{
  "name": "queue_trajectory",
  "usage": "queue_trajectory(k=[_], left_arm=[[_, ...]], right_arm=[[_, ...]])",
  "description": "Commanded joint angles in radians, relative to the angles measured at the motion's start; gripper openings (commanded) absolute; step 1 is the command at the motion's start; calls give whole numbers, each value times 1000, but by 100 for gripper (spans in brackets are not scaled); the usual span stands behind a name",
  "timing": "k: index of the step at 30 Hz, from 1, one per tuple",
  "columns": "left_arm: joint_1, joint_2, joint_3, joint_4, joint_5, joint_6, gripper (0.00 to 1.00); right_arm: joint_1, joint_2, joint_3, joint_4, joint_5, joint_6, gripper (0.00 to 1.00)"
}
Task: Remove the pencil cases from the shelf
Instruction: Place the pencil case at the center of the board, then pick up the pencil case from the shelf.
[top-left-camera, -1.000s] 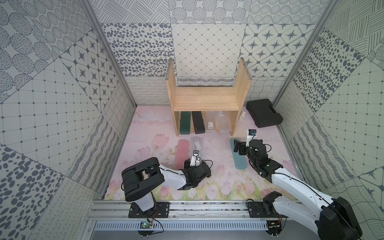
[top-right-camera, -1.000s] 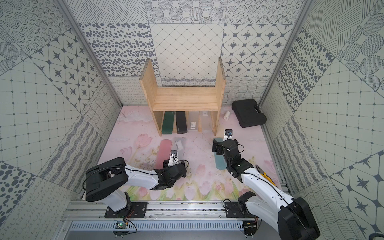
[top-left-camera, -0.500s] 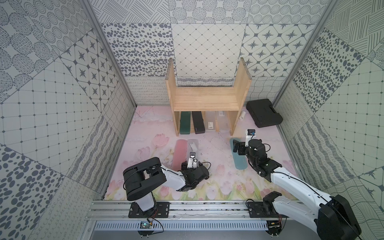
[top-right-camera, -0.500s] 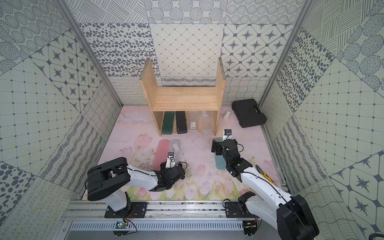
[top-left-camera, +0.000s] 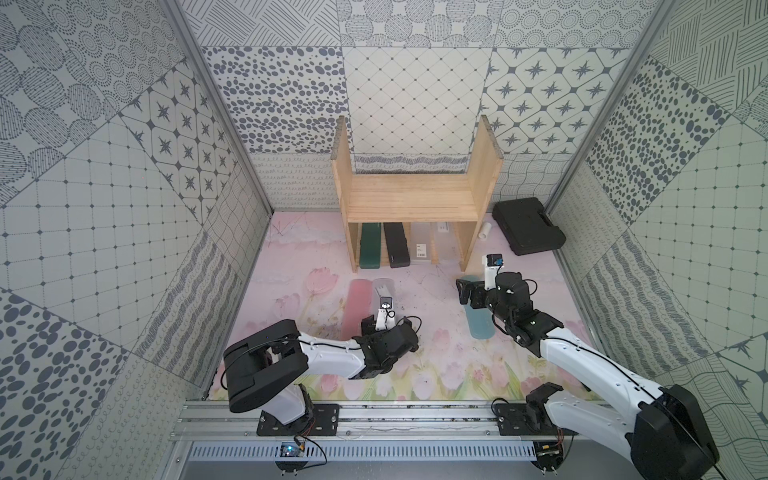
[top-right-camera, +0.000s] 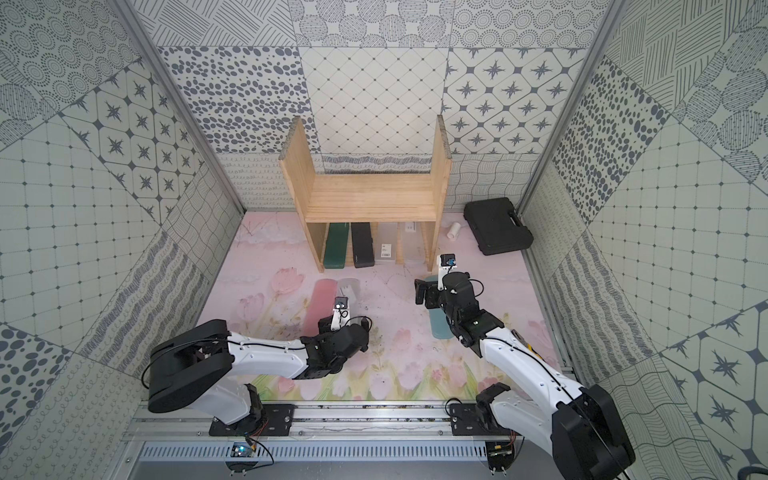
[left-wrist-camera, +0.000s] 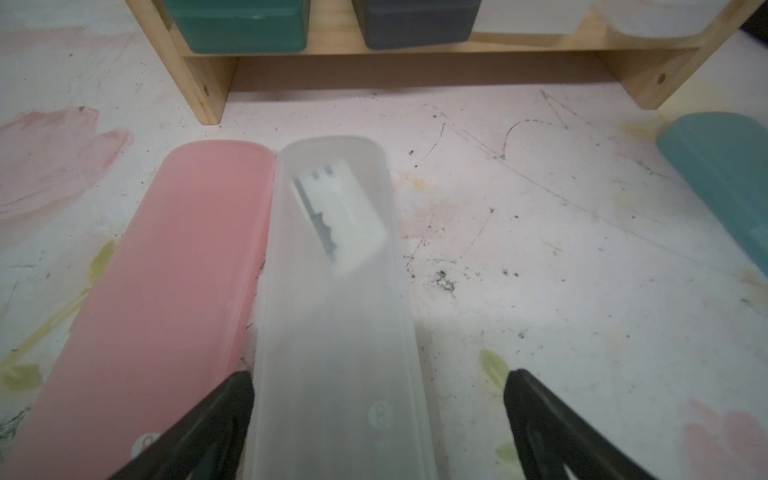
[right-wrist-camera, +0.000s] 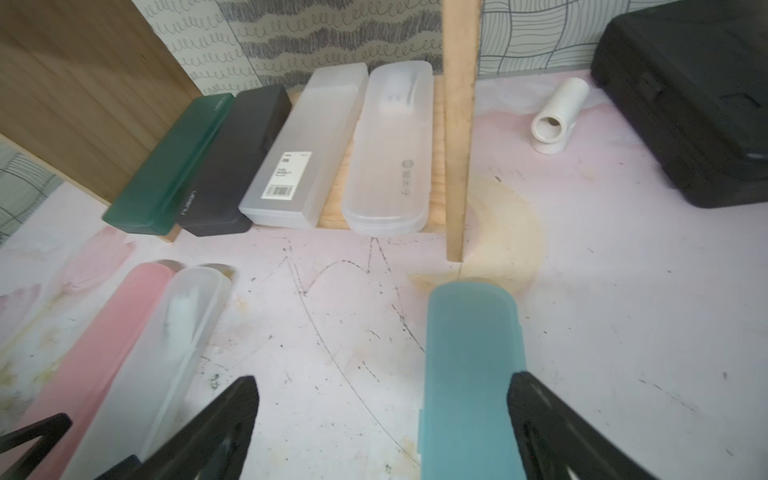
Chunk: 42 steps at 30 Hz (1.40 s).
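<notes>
Count: 3 frosted-clear cases (right-wrist-camera: 307, 145), 1 pink case (right-wrist-camera: 95, 349), 1 blue case (right-wrist-camera: 469, 374), 1 dark green case (right-wrist-camera: 174, 166), 1 black case (right-wrist-camera: 232, 162); 7 in all. 1 shelf (top-left-camera: 411, 199), 1 tool case (top-left-camera: 528, 224), 1 white tube (right-wrist-camera: 559, 114).

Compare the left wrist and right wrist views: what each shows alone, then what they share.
Left wrist only: the dark gap under the shelf, and the open left gripper astride the clear case. Right wrist only: a white tube, a black tool case, a barcode label, and the open right gripper by the blue case. Both: pink case, clear case, blue case, plus green case and black case on the shelf.
</notes>
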Motion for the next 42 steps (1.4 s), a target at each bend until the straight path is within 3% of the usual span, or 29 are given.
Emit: queue_trajectory(k=[1,7,13,24,42], left_arm=[[11,-113,29,-146,38,56,99],[91,-359,13,-274,142,77,99],[194,-567,-6,-320,291,210,99],[460,-618,-32,-253,615,325,99],[478,-665,-126,-169,583,373,99]], right_arm=[[6,36,87,-51,-97,57,98],[55,162,195,-113,-23,75,98],[85,340,317,-158,91,47,98],[93,564,463,-134,266,-14,96],[58,703,577,-151,296,-19,90]])
